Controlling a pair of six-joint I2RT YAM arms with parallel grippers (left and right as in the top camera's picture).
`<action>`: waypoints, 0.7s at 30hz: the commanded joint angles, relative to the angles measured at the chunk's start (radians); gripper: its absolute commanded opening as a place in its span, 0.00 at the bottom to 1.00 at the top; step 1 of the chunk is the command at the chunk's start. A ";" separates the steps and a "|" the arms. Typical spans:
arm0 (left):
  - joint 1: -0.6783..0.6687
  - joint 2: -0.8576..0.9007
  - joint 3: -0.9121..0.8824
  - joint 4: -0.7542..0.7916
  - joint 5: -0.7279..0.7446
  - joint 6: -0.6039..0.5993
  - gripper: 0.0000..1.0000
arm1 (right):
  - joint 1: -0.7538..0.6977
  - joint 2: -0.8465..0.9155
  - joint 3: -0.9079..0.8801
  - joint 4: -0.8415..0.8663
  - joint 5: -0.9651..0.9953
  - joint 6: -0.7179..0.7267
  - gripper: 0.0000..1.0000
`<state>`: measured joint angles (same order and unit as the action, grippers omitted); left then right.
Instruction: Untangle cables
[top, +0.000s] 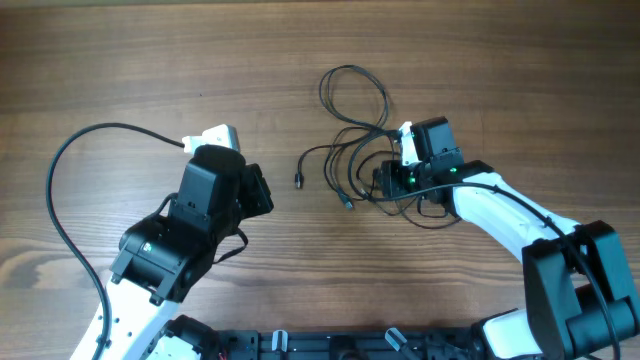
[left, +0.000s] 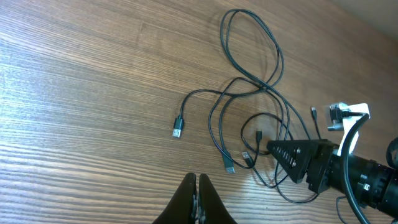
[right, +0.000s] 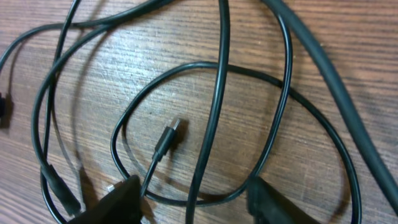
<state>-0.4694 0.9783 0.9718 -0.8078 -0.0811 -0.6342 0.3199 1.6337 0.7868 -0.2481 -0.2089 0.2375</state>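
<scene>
1. Overhead: the cable tangle (top: 360, 150) was seen on the wooden table (top: 120, 60) as thin black strands, looped and crossed many times. The right gripper (top: 383, 180) was set low into its edge, and the spread of its jaws could not be judged from this height. The left gripper (top: 262, 190) was held well apart from the tangle, which lay ahead of its tips. A white bracket sat on that arm.

2. Left wrist: the fingers (left: 186, 202) were pressed together with nothing between them. A free USB plug (left: 178, 127) lay ahead of the tips, on a strand clear of most crossings.

3. Right wrist: the jaws were spread, with several strands running between them and none pinched. A small plug (right: 166, 140) lay just ahead of them, inside a loop.

4. Handling, as judged: the cables were taken to be light, limp and slick. The whole knot would likely be dragged by any pull on one strand. A firmer hold was expected at a stiff moulded plug end or just behind it, while a neighbouring strand was pinned.
</scene>
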 joint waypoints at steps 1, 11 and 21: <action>0.002 -0.001 0.009 0.016 0.001 -0.002 0.04 | 0.003 0.027 -0.010 0.022 -0.006 0.000 0.52; 0.002 -0.001 0.009 0.032 0.002 -0.002 0.04 | 0.003 0.158 -0.010 0.057 -0.062 0.002 0.41; 0.002 -0.001 0.009 0.028 0.002 -0.002 0.05 | 0.003 0.126 0.067 -0.071 -0.356 0.030 0.04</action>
<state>-0.4694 0.9783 0.9718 -0.7784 -0.0811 -0.6342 0.3191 1.7504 0.8104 -0.2493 -0.4198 0.2459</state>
